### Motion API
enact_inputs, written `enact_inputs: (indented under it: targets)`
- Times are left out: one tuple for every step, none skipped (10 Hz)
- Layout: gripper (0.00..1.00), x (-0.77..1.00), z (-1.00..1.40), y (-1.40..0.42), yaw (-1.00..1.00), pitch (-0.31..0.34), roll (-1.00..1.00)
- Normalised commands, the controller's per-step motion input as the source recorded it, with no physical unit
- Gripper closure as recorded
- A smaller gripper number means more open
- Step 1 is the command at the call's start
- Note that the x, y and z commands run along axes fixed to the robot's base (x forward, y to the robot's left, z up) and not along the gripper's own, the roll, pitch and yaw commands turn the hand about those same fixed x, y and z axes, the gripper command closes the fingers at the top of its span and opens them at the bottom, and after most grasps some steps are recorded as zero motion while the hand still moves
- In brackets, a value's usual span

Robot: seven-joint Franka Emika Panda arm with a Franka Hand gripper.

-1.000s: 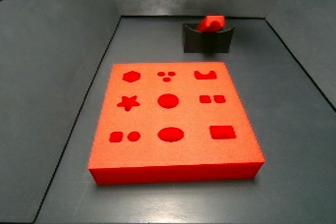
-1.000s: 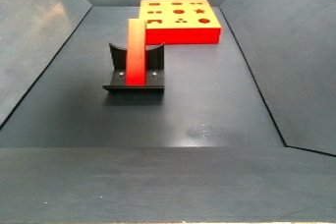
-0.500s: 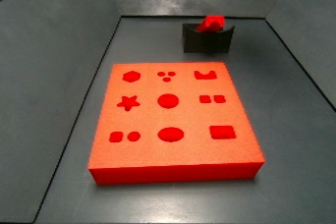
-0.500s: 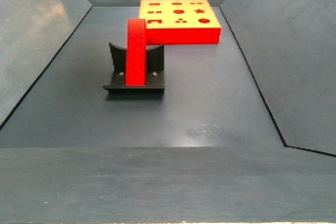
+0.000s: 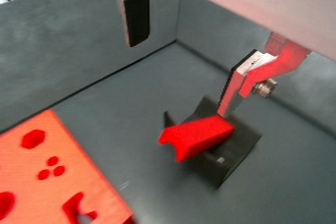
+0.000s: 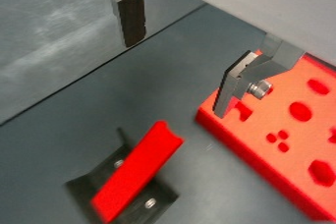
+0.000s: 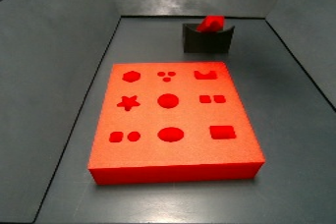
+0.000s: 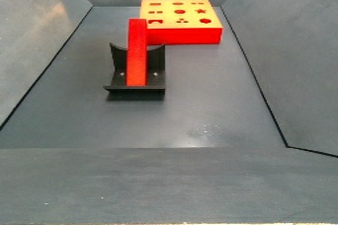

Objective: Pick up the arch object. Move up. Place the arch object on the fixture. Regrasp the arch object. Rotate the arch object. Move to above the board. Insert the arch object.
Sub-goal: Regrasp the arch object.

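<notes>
Dark grey floor (image 8: 199,111) between sloped walls, unchanged over the last second: board (image 7: 172,120) flat, fixture (image 8: 134,71) well apart from it, bar (image 8: 136,51) propped in the fixture exactly as before. Placing looks done, regrasp next, since gripper (image 5: 197,43) hangs above the bar, out of both side views, fingers (image 5: 137,17) spread wide and holding nothing. Bright red, long and slim, leaning upright with its arch end (image 5: 197,135) topmost.
</notes>
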Motion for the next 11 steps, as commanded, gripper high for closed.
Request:
enact_inputs:
  targets:
    - [0.0,0.01,0.01,-0.02,0.02,0.031,1.0]
    - [0.0,0.01,0.01,-0.02,0.02,0.036,1.0]
    - [0.0,0.04,0.0,-0.02,0.02,0.05,1.0]
    - [0.0,0.04,0.0,-0.03,0.03,0.057,1.0]
    - [0.0,0.06,0.0,-0.03,0.03,0.074,1.0]
    - [0.0,0.07,0.0,-0.03,0.04,0.086,1.0]
    - [0.0,0.09,-0.01,-0.04,0.05,0.111,1.0]
    - [0.0,0.1,-0.01,-0.04,0.06,0.135,1.0]
    - [0.0,0.1,0.0,-0.04,0.08,0.167,1.0]
    - [0.0,0.1,0.0,-0.05,0.09,0.183,1.0]
    - [0.0,0.11,-0.01,-0.05,0.14,0.216,1.0]
